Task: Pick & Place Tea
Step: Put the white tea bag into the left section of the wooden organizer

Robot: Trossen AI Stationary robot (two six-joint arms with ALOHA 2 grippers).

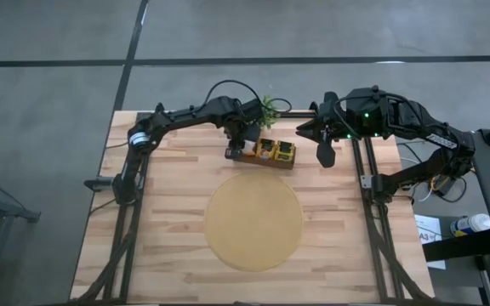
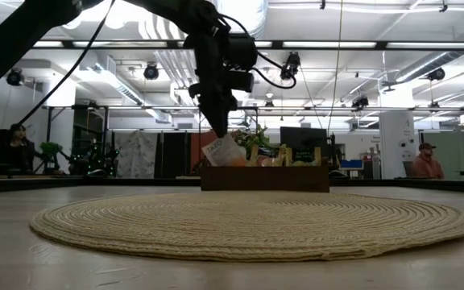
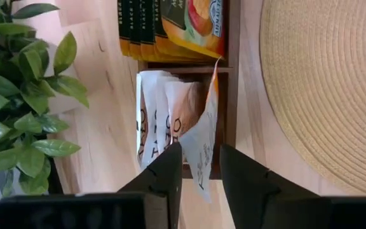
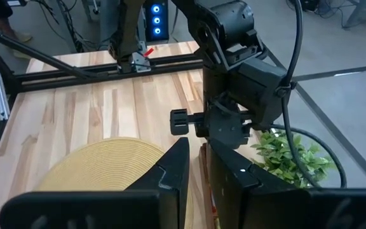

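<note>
Left gripper [image 3: 199, 175], jaws part-open around a loose tea packet [image 3: 203, 143] over the box [image 1: 262, 160], should close on it before lifting; right gripper [image 1: 324, 151] nearly shut, empty.

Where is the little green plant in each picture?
High view: the plant sits at the table's far edge, just behind the tea box.
Low view: only some leaves peek up behind the box, past the left arm.
Left wrist view: big plant leaves fill one side, next to the box.
Right wrist view: the plant shows beside the left arm.
Shared landmark: the round mat.
</note>
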